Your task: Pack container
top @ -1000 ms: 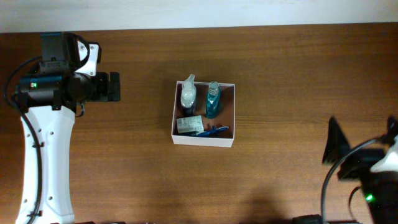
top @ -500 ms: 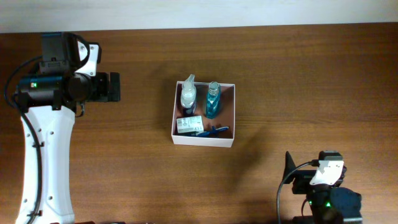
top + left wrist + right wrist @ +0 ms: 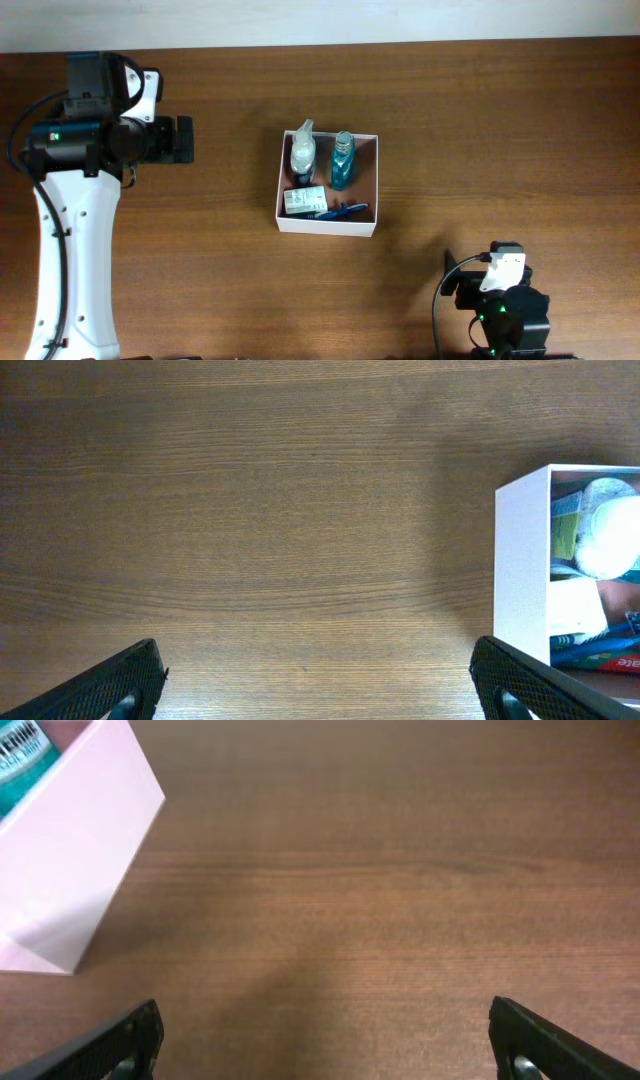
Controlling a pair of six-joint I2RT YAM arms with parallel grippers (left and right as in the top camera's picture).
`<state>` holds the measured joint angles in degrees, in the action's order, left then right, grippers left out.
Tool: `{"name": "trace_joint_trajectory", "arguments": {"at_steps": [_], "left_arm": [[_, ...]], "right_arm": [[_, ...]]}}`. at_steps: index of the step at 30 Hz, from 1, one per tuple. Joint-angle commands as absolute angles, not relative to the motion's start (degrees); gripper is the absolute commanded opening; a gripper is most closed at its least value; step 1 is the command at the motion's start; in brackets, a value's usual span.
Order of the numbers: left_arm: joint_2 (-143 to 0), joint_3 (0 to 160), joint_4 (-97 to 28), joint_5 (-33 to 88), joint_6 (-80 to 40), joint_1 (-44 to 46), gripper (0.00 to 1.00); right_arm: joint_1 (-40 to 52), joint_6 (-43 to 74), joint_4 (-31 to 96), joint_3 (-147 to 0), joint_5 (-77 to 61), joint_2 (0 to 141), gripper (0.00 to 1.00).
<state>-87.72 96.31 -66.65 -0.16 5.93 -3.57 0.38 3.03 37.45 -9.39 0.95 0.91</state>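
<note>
The container [image 3: 325,226] is a square white box with a reddish-brown inside, at the table's middle. In it lie a clear bottle [image 3: 302,152], a blue bottle [image 3: 342,160], a white packet [image 3: 303,200] and a blue stick-like item [image 3: 345,210]. My left gripper [image 3: 183,140] is open and empty, well left of the container; its wrist view [image 3: 315,670] shows the container's wall [image 3: 520,550] at the right. My right gripper [image 3: 453,278] is open and empty near the front edge, right of and in front of the container; its wrist view [image 3: 322,1025] shows a container wall [image 3: 70,870].
The brown wooden table [image 3: 480,120] fills the view, with a pale wall strip along the back. The white left arm [image 3: 75,260] stands along the left side. The right arm's body [image 3: 505,312] sits at the bottom edge.
The right arm has swung from the far right edge leftward and down to the front edge, folding in. The left arm and the container's contents have not moved.
</note>
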Motion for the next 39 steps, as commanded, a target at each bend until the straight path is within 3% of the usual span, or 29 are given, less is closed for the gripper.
{"name": "trace_joint_trajectory", "arguments": {"at_steps": [1,22,27,33,39], "left_arm": [[-87.92,96.79,-66.67,0.25,5.19,-3.81,1.0],[-87.92,96.79,-66.7,0.19,5.21,-3.81,1.0],[-82.43,95.79,-65.67,0.12,5.61,-3.75,1.0],[-67.33,76.2,-43.94,2.04,5.63,-2.24,1.0],[-42.26,39.03,-17.28,5.13,5.65,-2.24,1.0]], "right_arm": [[-0.19,3.49,37.45,-8.95,0.64,0.19,0.99],[-0.16,3.49,37.45,-8.95,0.64,0.21,0.99],[-0.16,3.49,37.45,-8.95,0.64,0.21,0.99],[-0.16,3.49,37.45,-8.95,0.64,0.21,0.99],[-0.16,3.49,37.45,-8.95,0.64,0.21,0.99]]}}
